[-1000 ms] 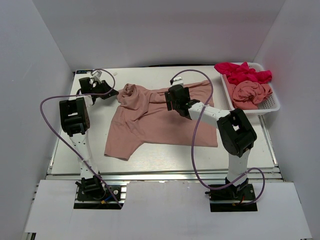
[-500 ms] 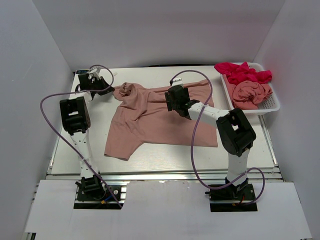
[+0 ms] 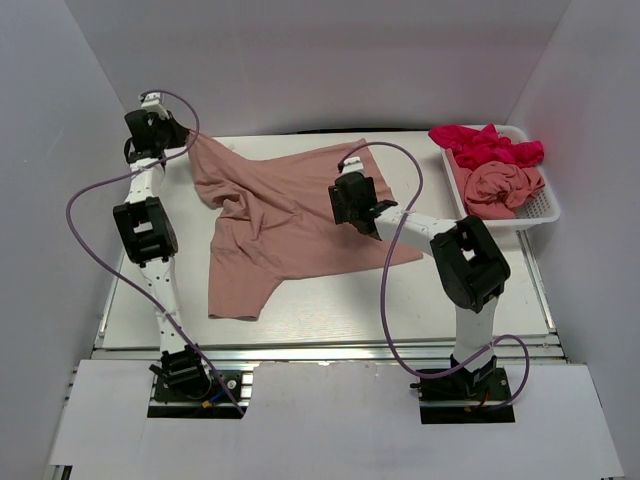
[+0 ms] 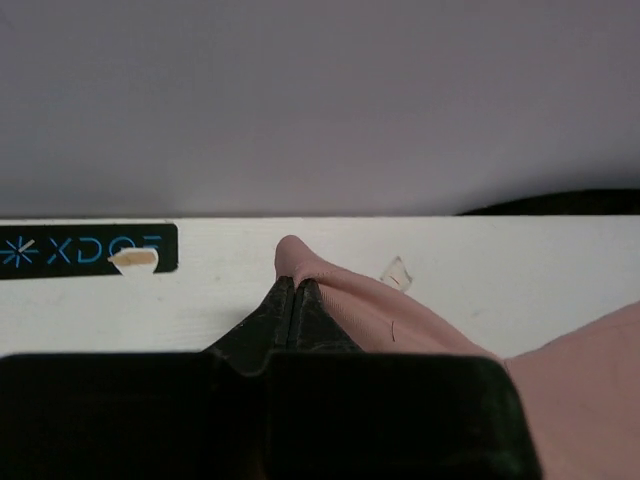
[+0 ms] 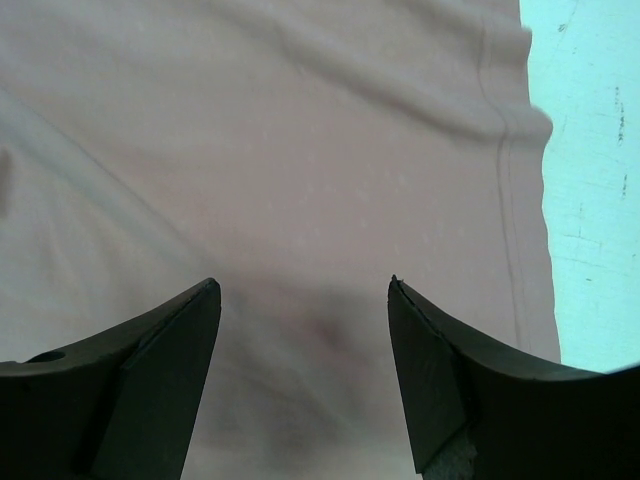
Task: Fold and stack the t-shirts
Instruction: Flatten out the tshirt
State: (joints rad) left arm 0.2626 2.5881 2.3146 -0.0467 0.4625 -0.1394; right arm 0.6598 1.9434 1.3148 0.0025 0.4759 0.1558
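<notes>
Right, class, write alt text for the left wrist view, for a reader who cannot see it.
The left tool, shut, pinches a fold of a salmon-pink t-shirt over a white table. The cloth trails off to the lower right; a black label with blue lettering sits on the table at left, and a plain grey wall stands behind.

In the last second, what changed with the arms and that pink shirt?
The left gripper shut on an edge of the salmon-pink t-shirt and pulled it to the far-left corner of the table, dragging the cloth out that way. The right gripper stayed open above the shirt's middle. The white basket and its contents did not move.
</notes>
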